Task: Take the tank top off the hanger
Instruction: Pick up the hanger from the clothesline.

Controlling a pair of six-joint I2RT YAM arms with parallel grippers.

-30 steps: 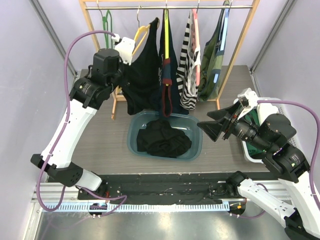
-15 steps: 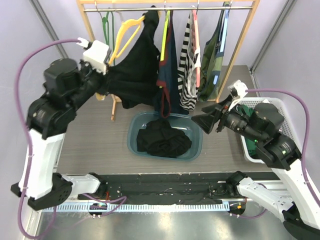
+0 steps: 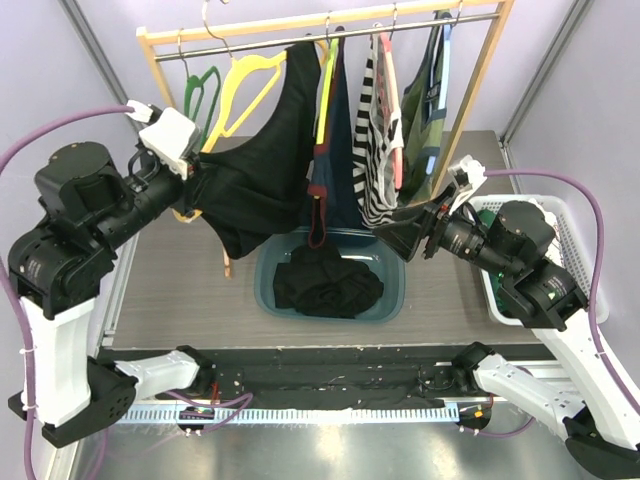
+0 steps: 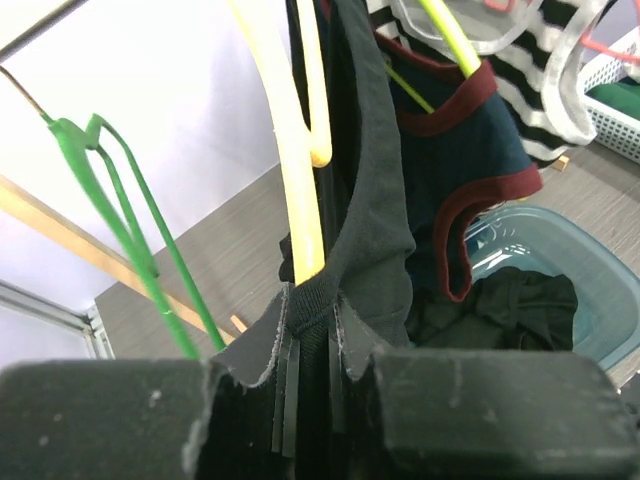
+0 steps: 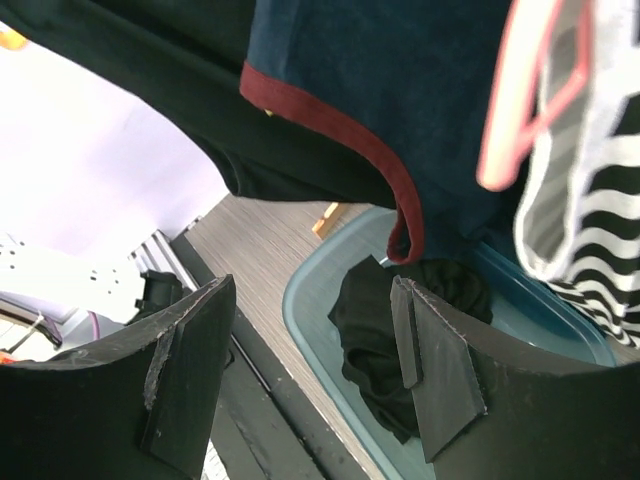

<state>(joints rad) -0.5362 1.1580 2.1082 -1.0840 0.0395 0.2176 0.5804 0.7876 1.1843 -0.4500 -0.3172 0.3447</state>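
Left end effector [image 4: 308, 350] is clamped on a bunched edge, a sensible hold, I'd judge, for the soft, light black fabric tank top [image 4: 375, 230] draped over the yellow plastic hanger [image 4: 290, 170] just above it.

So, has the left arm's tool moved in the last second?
Yes. The left tool, shut on the black tank top, has swung leftward in the overhead view, farther to the side of the blue tub.
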